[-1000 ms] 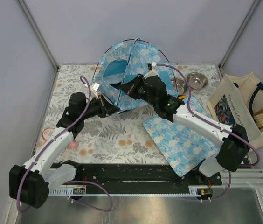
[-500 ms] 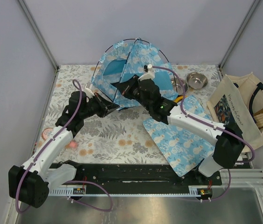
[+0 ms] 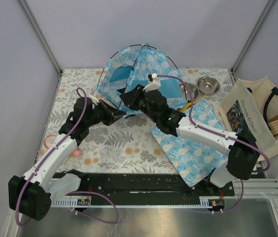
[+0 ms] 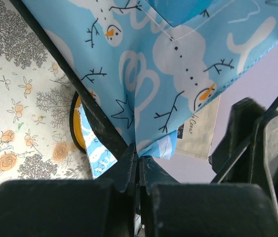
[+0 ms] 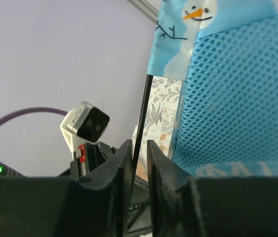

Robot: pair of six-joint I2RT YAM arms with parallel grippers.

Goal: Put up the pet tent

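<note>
The pet tent (image 3: pixel 141 69) stands at the back middle of the table, light blue with snowman print, thin black poles arching over it. My left gripper (image 3: pixel 115 112) is at its front-left bottom corner, shut on a fold of the printed fabric (image 4: pixel 168 64), with a black pole (image 4: pixel 80 94) running beside the jaws. My right gripper (image 3: pixel 129 98) is at the tent's front, jaws nearly together around a thin black pole (image 5: pixel 143 108), next to the blue mesh panel (image 5: pixel 237 89). The two grippers are close together.
A flat square mat (image 3: pixel 193 143) of matching print lies right of centre under the right arm. Two metal bowls (image 3: pixel 208 85) sit at the back right. A cream tote bag (image 3: pixel 262 118) lies at the right edge. A pink ring (image 3: pixel 52 141) is at the left edge.
The tent's top has sunk a little. My right gripper moved slightly toward the front. My left gripper drew back slightly, still holding the corner.
</note>
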